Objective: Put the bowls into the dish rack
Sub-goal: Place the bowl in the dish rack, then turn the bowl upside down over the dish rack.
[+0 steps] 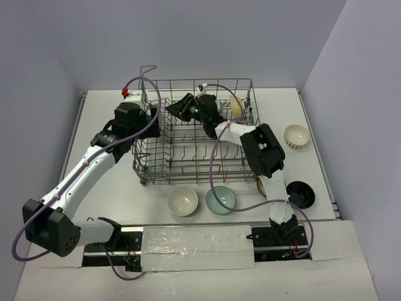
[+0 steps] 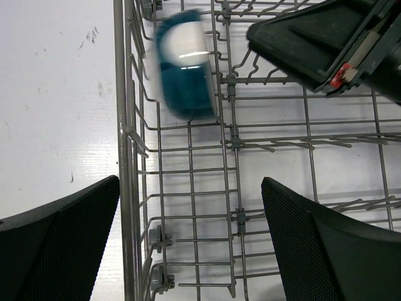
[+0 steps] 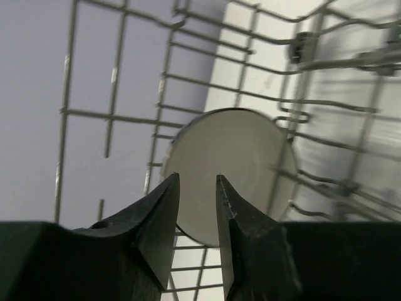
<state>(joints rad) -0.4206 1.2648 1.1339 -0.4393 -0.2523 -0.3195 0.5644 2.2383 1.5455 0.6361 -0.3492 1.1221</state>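
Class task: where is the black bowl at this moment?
In the top view, the black bowl sits on the table, on the right, beside the right arm's lower link, nearer than the patterned bowl.

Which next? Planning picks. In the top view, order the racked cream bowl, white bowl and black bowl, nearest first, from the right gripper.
From the right gripper:
1. cream bowl, inside the dish rack
2. white bowl, on the table, near side
3. black bowl, near right of table
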